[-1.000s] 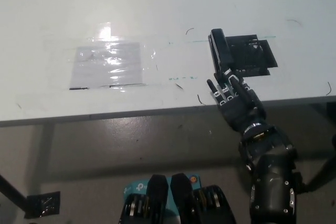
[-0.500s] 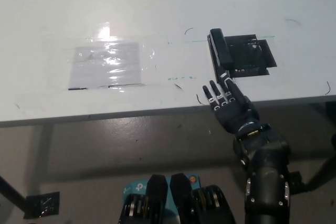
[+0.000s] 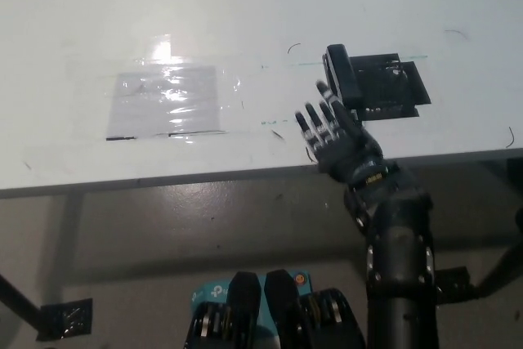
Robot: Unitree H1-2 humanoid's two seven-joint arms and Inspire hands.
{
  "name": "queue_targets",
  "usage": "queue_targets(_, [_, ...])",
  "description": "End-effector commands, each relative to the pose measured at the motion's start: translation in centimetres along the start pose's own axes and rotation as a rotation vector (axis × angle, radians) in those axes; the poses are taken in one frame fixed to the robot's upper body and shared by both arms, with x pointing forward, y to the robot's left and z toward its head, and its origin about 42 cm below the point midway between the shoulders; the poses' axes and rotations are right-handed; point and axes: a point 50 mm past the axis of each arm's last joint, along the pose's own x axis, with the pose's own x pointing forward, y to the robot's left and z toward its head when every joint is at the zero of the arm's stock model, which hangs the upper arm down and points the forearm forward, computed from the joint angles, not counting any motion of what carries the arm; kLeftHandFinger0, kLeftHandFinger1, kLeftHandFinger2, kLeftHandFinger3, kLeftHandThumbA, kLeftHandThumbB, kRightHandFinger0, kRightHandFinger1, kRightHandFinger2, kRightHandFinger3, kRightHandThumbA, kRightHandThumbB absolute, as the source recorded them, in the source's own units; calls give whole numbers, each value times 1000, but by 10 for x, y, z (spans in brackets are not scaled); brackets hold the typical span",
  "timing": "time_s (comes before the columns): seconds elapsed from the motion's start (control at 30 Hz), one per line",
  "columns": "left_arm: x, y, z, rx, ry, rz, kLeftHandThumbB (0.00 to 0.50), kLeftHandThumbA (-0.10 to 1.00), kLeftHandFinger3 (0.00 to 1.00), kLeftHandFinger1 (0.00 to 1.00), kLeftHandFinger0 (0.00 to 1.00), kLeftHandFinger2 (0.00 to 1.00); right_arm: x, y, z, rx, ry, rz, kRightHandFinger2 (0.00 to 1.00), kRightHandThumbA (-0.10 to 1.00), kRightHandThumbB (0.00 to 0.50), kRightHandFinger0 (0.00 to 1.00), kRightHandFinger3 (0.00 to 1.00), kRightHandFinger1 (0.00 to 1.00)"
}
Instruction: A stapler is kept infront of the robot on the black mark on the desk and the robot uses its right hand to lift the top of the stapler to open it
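A wide white desk (image 3: 245, 6) filled the view. A clear taped sheet (image 3: 167, 102) lay at its left, well apart. At right, on the black mark (image 3: 391, 87), lay the black stapler (image 3: 341, 75), likely rigid and fairly light, its hinged top best lifted at the near end. The black right hand (image 3: 339, 140) was spread, holding nothing, fingertips beside the stapler's near end. Nothing blocked it. The left hand was out of view.

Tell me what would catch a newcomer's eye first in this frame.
The black right hand stands out, fingers spread open above the white desk's front edge, just short of the stapler. The stapler lies on the black mark at the right. A shiny taped-down sheet glints at the desk's left.
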Motion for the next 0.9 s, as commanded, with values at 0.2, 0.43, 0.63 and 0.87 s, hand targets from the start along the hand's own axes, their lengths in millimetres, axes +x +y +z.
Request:
queue_targets(0.2, [-10, 5, 2, -14, -36, 7, 139, 332, 935, 595, 590, 776, -1, 81, 29, -74, -79, 204, 808, 856, 0, 620, 1000, 708])
queue_targets(0.43, [-14, 7, -2, -22, -25, 16, 154, 335, 916, 625, 617, 765, -10, 98, 50, -92, -116, 257, 824, 847, 0, 611, 1000, 729])
queue_targets(0.63, [-15, 7, -3, -14, -25, 11, 142, 341, 957, 613, 590, 797, -13, 101, 71, -158, -172, 247, 812, 807, 0, 642, 1000, 722])
queue_targets(0.87, [-12, 6, 1, -14, -30, 9, 161, 338, 912, 614, 568, 770, -13, 61, 39, -142, -100, 199, 876, 825, 0, 630, 1000, 751])
